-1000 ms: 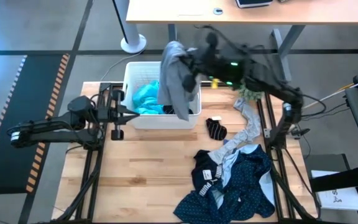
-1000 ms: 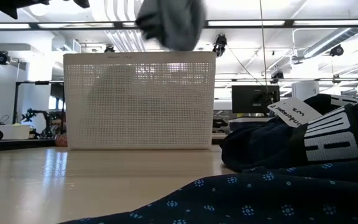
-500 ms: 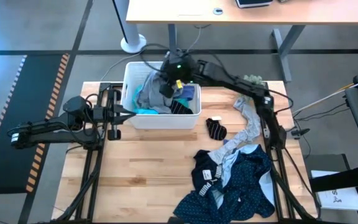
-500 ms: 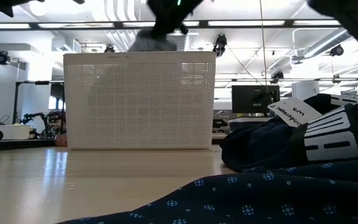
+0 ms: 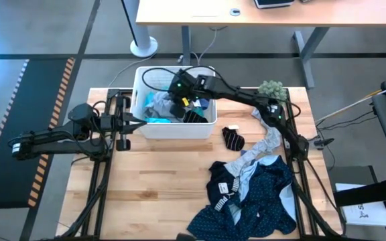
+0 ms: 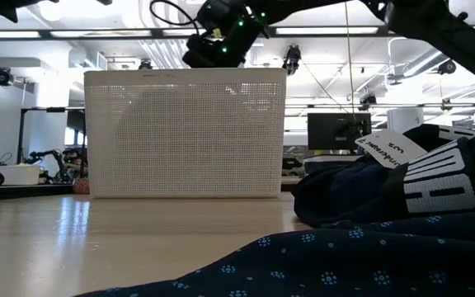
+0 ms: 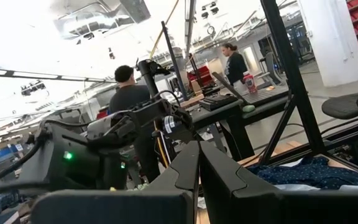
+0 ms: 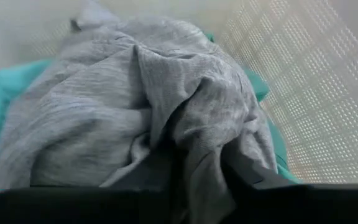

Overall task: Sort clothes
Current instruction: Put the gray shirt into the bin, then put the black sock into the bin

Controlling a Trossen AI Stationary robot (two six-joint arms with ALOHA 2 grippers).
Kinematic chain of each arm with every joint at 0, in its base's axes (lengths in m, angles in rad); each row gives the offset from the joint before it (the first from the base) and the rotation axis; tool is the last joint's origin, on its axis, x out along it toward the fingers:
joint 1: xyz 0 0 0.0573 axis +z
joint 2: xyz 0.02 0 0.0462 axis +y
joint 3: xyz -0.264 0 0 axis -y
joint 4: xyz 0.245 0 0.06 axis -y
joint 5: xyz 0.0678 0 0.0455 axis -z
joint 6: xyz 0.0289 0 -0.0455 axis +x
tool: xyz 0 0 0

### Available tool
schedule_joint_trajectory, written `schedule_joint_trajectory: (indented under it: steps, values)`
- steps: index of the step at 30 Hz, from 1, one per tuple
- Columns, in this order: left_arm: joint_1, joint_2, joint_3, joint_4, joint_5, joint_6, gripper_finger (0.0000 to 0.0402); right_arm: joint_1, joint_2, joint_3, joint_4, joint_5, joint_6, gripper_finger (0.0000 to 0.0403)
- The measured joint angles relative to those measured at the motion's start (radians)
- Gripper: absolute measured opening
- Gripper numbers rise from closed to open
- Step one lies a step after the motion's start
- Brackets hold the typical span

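sorting only partly done, judging by how things are lying. sitting inside the white basket (image 5: 139, 79) already: a grey garment (image 8: 123, 106), a teal garment (image 5: 154, 119) under and beside it, and something black with white stripes (image 5: 195, 115) at the basket's near corner. waiting on the wooden table (image 5: 146, 194), well apart from the basket: a small black sock (image 5: 232, 138) just to the right of its near right corner, a long pale grey-blue piece (image 5: 268, 137) trailing down the right side, and a heap of navy dotted fabric (image 5: 263, 201) mixed with black and white pieces near the front edge. so roughly half of the pile looking left to move.

reaching across from the right side of the table, with the right arm stretched long and low over the basket's rim and the right gripper (image 5: 178, 102) dipping into the basket, right on top of the grey garment. pressing so close to the cloth in the right wrist view that telling a pinch from a release is not possible.

holding the left arm still well above the left edge of the table, pointing the left gripper (image 5: 123, 124) toward the basket's left wall, fingers (image 7: 219, 180) pressed together on nothing.
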Motion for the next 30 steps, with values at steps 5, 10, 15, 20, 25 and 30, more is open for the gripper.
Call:
schedule_joint_trajectory:
  steps: [5, 10, 15, 20, 25, 30]
  values:
    - [0.000, 0.000, 0.000, -0.001, 0.000, 0.000, 0.0000, 0.011, -0.044, 0.022, 0.003, 0.005, -0.002, 0.0169]
    - [0.000, 0.000, 0.000, -0.004, 0.000, 0.000, 0.0000, 0.014, -0.120, 0.028, -0.013, 0.008, 0.002, 0.0246]
    - [0.000, 0.006, 0.000, -0.008, -0.057, 0.000, 0.0000, 0.015, -0.218, 0.028, -0.049, 0.008, -0.008, 0.0283]
    - [0.000, 0.014, 0.000, -0.028, -0.126, -0.004, 0.0000, 0.010, -0.308, 0.029, -0.293, 0.036, -0.061, 0.0226]
    - [0.000, 0.002, 0.000, -0.055, -0.129, -0.014, 0.0000, -0.026, -0.383, 0.024, -0.556, 0.091, -0.037, 0.0102]
    - [0.000, -0.003, 0.000, -0.065, -0.129, -0.030, 0.0000, -0.035, -0.465, 0.000, -0.628, 0.113, -0.014, 0.0009]
